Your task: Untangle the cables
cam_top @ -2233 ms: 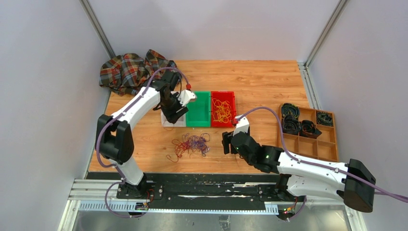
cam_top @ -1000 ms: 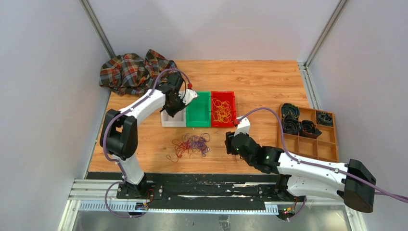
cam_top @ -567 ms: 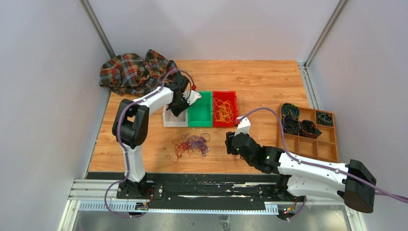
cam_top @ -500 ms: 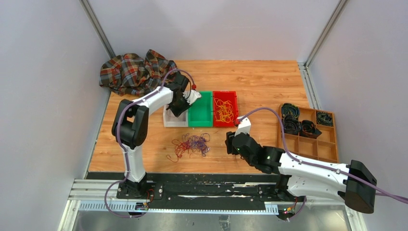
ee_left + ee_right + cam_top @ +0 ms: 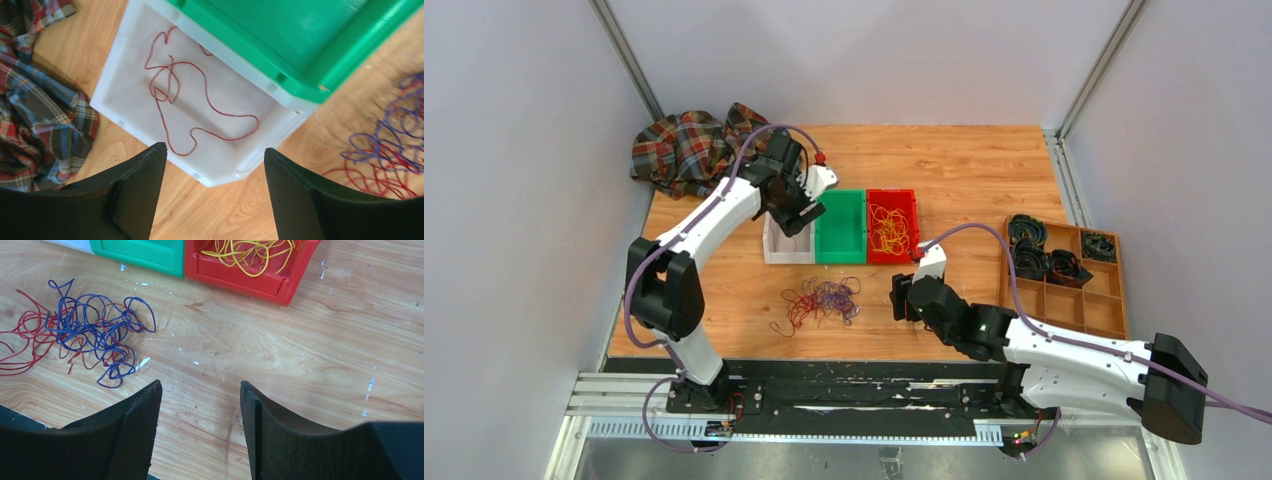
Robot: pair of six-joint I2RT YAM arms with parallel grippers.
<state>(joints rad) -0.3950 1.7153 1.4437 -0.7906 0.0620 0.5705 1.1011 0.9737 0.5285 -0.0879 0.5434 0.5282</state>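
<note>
A tangle of dark red and purple cables (image 5: pixel 821 301) lies on the wooden table in front of the bins; the right wrist view shows its purple loops (image 5: pixel 95 330) and red loops (image 5: pixel 25 337). One red cable (image 5: pixel 200 105) lies loose in the white bin (image 5: pixel 125 75). Yellow cables (image 5: pixel 886 229) fill the red bin (image 5: pixel 250 282). My left gripper (image 5: pixel 214 148) is open and empty, hovering over the white bin's middle and back part. My right gripper (image 5: pixel 200 383) is open and empty above bare table, right of the tangle (image 5: pixel 900 298).
The green bin (image 5: pixel 839 228) stands between the white and red bins. A plaid cloth (image 5: pixel 694 150) is bunched at the back left. A wooden tray (image 5: pixel 1114 300) with black coiled rings stands at the right edge.
My left arm has changed posture and lifted a little, its gripper staying over the white bin. The right arm and the tangle have hardly moved.
</note>
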